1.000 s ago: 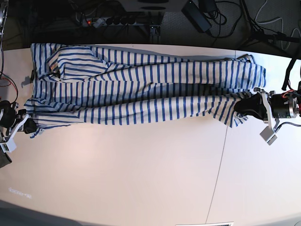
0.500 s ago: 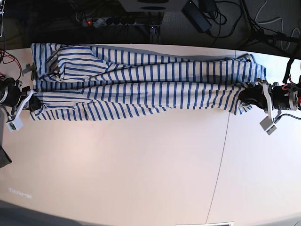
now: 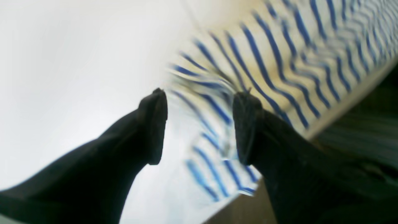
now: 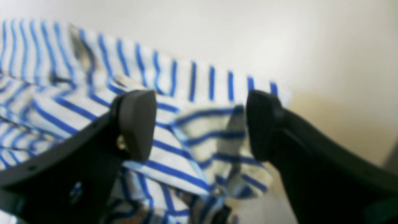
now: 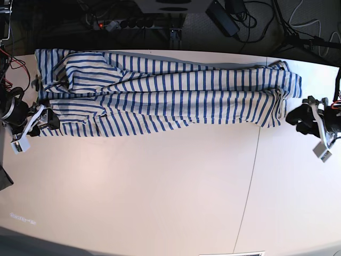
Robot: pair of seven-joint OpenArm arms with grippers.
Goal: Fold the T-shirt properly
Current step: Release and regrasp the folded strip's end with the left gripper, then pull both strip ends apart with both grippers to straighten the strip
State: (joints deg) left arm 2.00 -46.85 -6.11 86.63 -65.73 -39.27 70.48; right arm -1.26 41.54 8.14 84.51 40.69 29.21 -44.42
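Observation:
The T-shirt (image 5: 176, 90), white with blue stripes, lies folded lengthwise in a long band along the far side of the table (image 5: 160, 192). My left gripper (image 5: 294, 118) stands open just off the shirt's right end, not touching it. In the left wrist view this gripper (image 3: 199, 127) has its jaws apart, with blurred striped cloth (image 3: 279, 56) beneath and beyond them. At the left end of the band my right gripper (image 5: 50, 120) is open. In the right wrist view its jaws (image 4: 200, 124) stand wide over a rumpled corner of the shirt (image 4: 186, 81).
Beyond the table's far edge are a power strip (image 5: 128, 23), a black adapter (image 5: 224, 16) and loose cables. A thin seam (image 5: 248, 197) runs across the tabletop on the right. White tabletop fills the near side.
Both grippers have opened and let go of the shirt's ends. The left gripper has drawn back to the right, off the cloth. The near flap now lies flat on the band.

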